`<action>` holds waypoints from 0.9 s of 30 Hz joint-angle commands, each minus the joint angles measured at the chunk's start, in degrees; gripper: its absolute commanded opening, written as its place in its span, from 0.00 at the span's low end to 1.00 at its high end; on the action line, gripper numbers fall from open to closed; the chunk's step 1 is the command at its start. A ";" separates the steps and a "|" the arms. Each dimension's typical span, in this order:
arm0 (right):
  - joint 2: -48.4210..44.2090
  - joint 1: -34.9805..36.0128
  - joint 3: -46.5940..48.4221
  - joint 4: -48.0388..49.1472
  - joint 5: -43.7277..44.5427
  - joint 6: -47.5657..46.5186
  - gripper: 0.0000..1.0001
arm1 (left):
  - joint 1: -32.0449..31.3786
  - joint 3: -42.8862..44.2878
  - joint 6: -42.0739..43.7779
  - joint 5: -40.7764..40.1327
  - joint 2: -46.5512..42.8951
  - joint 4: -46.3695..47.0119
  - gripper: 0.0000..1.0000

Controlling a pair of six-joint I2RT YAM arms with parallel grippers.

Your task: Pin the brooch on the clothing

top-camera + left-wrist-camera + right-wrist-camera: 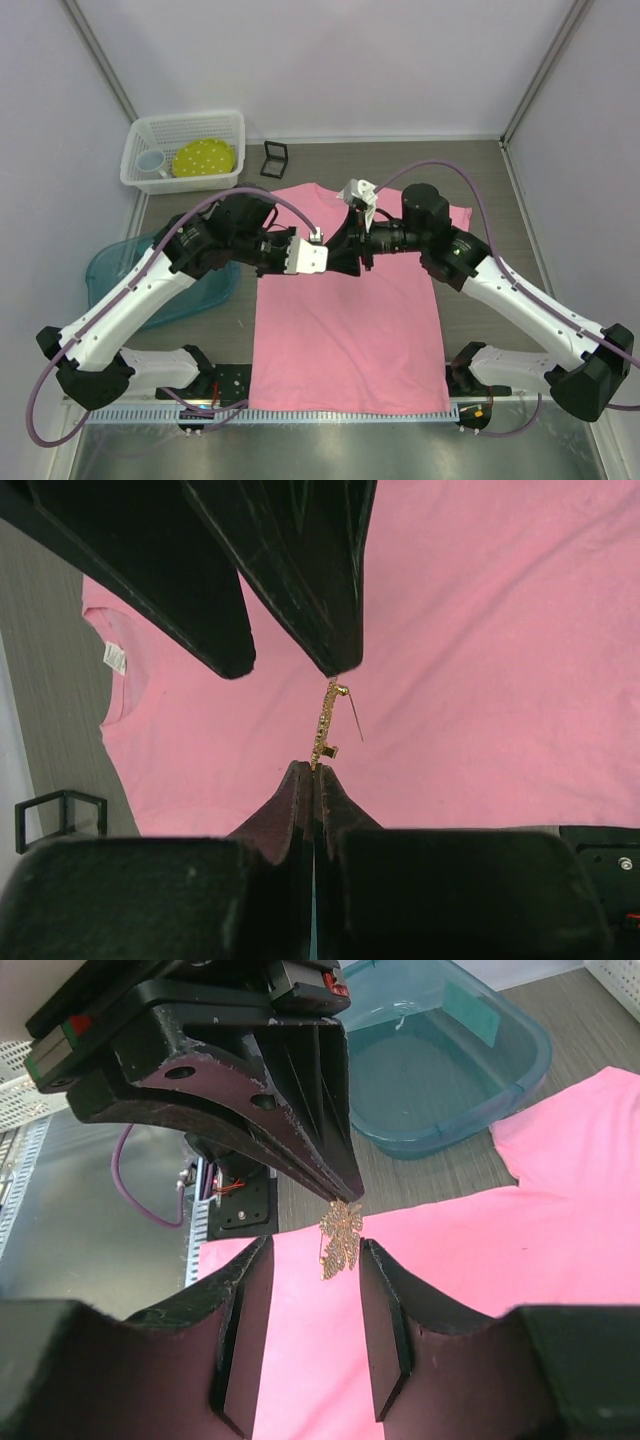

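Brooch [327, 723] hangs in the air above the pink T-shirt [345, 340], over the chest just below the collar. The left claw [313, 777] has its fingers pressed together on one end of it. Its thin pin stands sprung out from the body. The right claw [315, 1250] is spread wide, one finger either side of the brooch with gaps showing. The T-shirt lies flat on the desk [480, 175].

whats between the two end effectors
The brooch, pinched by the left end effector, hanging between the open fingers of the right end effector; clearest in the right wrist view.
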 commanded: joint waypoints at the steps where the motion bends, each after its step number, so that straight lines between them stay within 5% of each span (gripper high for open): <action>1: 0.74 2.14 0.33 5.00 2.60 1.90 0.45 | -0.22 2.39 -1.56 2.41 -0.17 1.35 0.00; 21: 3.03 5.31 -0.81 3.59 9.81 -2.23 0.41 | -0.22 1.78 -2.35 3.29 0.09 1.35 0.00; 27: 3.38 5.92 -0.98 3.41 12.71 -3.82 0.23 | -0.22 1.87 -2.97 3.90 0.53 1.61 0.00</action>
